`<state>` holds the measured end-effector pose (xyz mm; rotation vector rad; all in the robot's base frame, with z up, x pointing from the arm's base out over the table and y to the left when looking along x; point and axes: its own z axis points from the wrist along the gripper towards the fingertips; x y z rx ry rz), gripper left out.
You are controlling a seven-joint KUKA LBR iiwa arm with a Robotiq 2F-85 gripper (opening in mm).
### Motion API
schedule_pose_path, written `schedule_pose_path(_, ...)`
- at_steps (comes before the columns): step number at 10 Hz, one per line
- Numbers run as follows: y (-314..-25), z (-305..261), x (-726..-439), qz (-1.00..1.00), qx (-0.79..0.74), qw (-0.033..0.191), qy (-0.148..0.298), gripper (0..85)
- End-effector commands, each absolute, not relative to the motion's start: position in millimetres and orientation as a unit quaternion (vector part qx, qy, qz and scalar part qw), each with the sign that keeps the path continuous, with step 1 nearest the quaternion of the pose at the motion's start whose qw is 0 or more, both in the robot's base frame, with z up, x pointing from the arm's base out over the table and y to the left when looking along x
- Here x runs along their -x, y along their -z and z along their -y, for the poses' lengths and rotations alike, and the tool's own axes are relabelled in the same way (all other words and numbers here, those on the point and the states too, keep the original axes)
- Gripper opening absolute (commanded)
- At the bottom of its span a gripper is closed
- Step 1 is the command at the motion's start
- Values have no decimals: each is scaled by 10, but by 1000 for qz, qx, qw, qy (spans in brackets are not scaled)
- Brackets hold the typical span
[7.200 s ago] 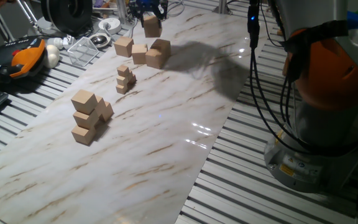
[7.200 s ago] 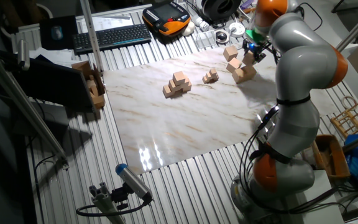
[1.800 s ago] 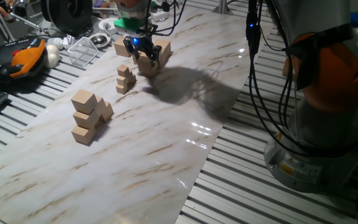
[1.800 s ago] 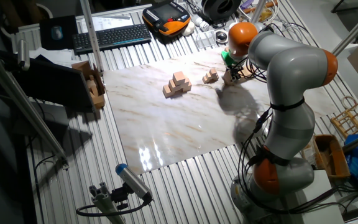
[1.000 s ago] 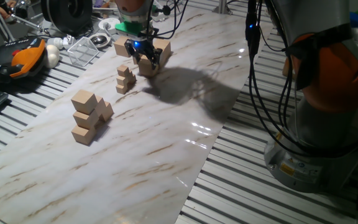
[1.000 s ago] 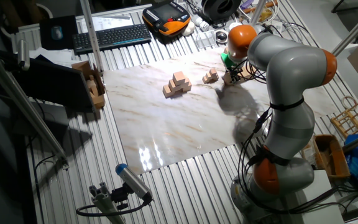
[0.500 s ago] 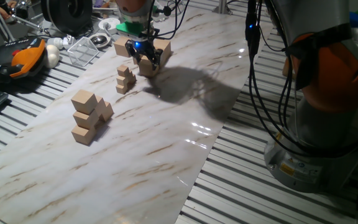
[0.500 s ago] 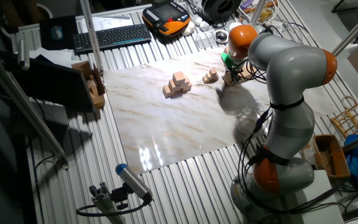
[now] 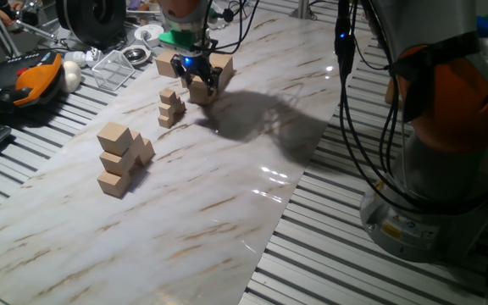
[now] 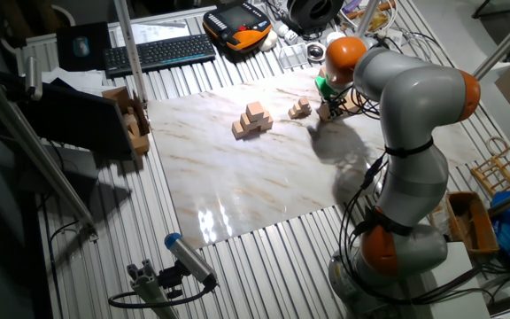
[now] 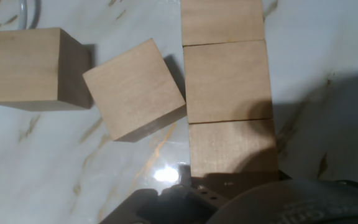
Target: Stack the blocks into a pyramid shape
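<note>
Gripper (image 9: 196, 78) sat low over the blocks (image 9: 200, 80) at the far end of the marble board (image 9: 227, 169) — jaw state not discernible. Small-cube pile (image 9: 170, 107) stood just beside it. Stepped stack of tan cubes (image 9: 120, 158) stood nearer, well apart — orange pendant (image 9: 28, 78) off the board's left.

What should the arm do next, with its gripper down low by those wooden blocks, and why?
Probably open the gripper and let go of the block. The hand view shows a row of three blocks touching face to face, which looks like a base layer. A tilted block and another block lie loose beside it, waiting to be picked. Whether the gripper is open is unclear.
</note>
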<state>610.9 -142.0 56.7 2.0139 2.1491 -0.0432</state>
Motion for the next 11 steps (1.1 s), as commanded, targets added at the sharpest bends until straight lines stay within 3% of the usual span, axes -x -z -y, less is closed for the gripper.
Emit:
schedule_pose_path(1,-563,1420,-6108,-726,-681,98,14,0)
schedule_pose_path(2,-560,1420,-6109,-725,-682,99,13,170)
schedule_pose_path(11,-526,1420,-6106,-723,-683,105,11,170)
